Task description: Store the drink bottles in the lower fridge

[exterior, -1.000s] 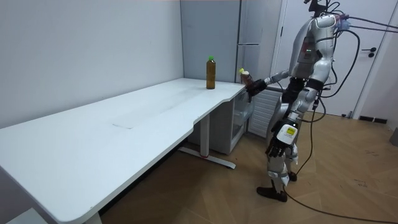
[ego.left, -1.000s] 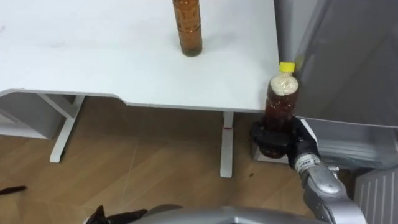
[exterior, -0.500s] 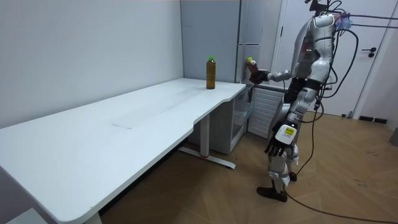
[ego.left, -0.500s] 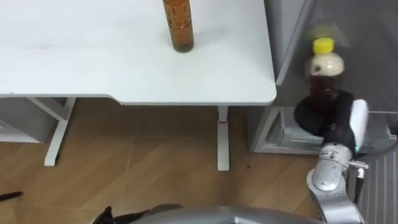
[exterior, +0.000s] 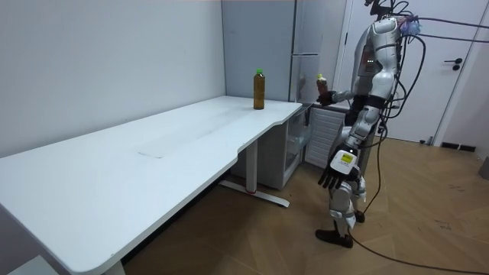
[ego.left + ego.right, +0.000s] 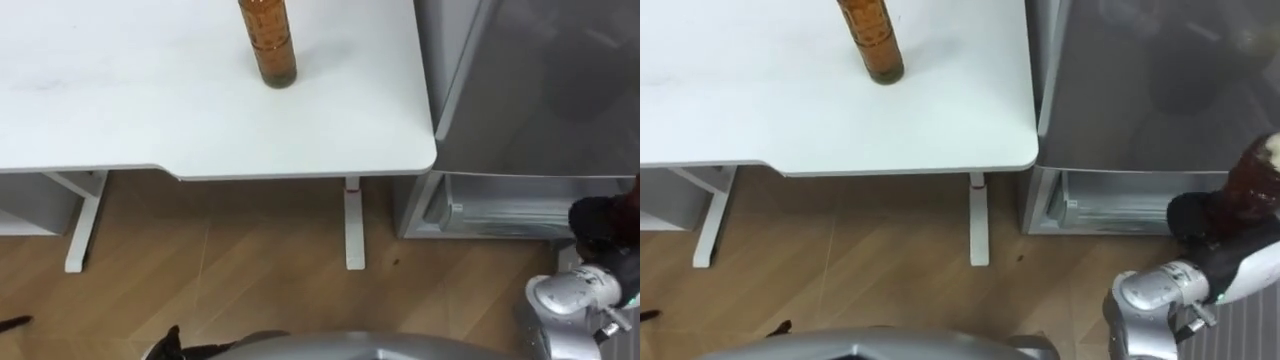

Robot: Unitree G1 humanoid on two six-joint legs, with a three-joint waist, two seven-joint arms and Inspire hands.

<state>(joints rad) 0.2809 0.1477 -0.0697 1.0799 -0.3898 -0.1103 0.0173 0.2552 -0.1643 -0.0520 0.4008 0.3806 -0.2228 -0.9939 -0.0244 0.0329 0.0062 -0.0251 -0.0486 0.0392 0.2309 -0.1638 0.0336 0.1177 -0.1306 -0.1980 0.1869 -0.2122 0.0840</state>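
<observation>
The right robot hand is clamped round the lower part of a dark drink bottle. It holds it upright in front of the grey fridge, near the lower compartment, which stands open. A second bottle of amber drink stands upright on the white bench toward its fridge end, well apart from that hand, and the left robot hand hangs at the robot's side with loose fingers, empty.
</observation>
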